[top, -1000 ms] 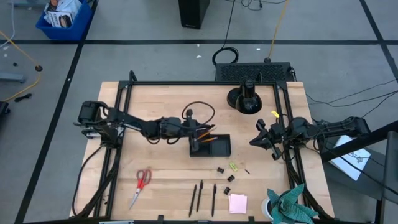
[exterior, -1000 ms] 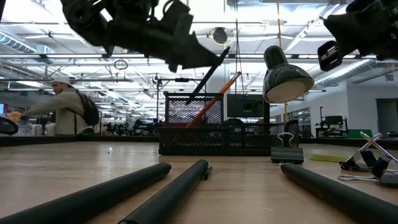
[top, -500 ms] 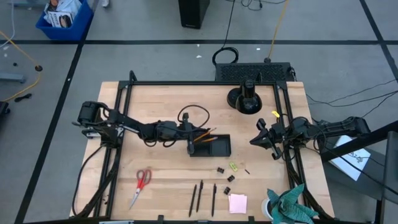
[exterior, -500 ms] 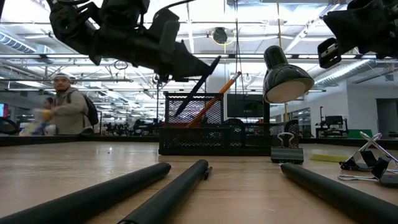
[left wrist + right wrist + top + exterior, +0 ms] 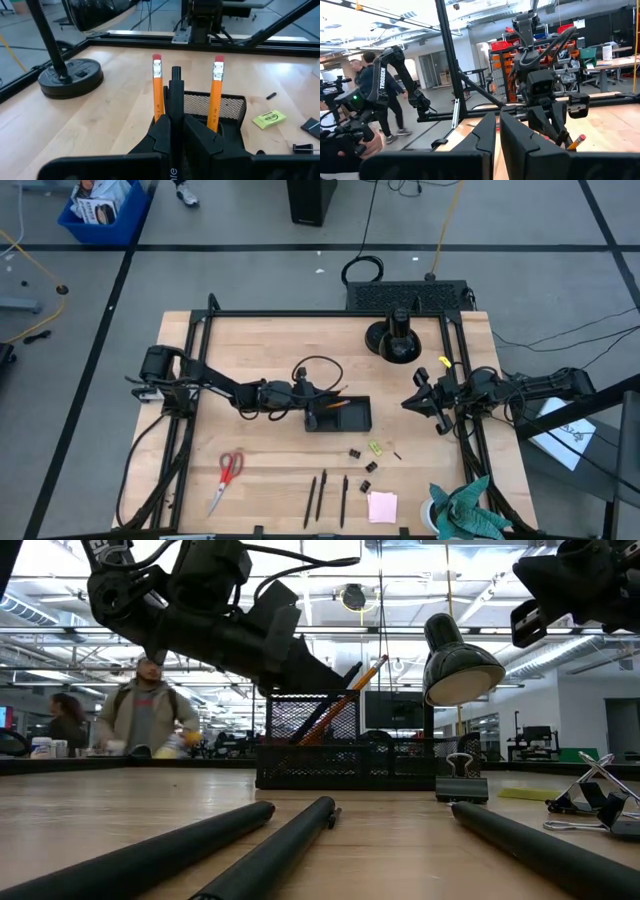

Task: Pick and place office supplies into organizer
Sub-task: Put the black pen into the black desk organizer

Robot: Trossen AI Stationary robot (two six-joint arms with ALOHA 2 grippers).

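Note:
The black mesh organizer (image 5: 340,415) sits mid-table, and two orange pencils (image 5: 157,87) (image 5: 216,90) lean in its tall cup. My left gripper (image 5: 311,406) hangs over the organizer's left end, shut on a thin black pen (image 5: 338,690). My right gripper (image 5: 419,402) waits shut above the table's right edge. Lying on the near half of the table are the red-handled scissors (image 5: 229,473), three black pens (image 5: 323,496), binder clips (image 5: 361,460), a yellow-green piece (image 5: 376,448) and a pink pad (image 5: 382,507). My left gripper pinches the black pen's upper part (image 5: 175,85) between its two fingers. It comes slanting down from the table's left. The pen is tilted, and its lower end (image 5: 300,725) is inside the organizer's mesh cup beside the pencils.
A round black lamp base (image 5: 393,340) stands at the far side, with its shade (image 5: 460,670) over the table. A teal cloth (image 5: 465,510) lies at the near right corner. Black frame rails run along both sides. People move in the room behind.
My left gripper has come down toward the organizer and drawn slightly toward the table's left, staying shut on the pen. The pen has sunk lower, so its lower end is now deeper in the mesh cup. My right arm has kept still.

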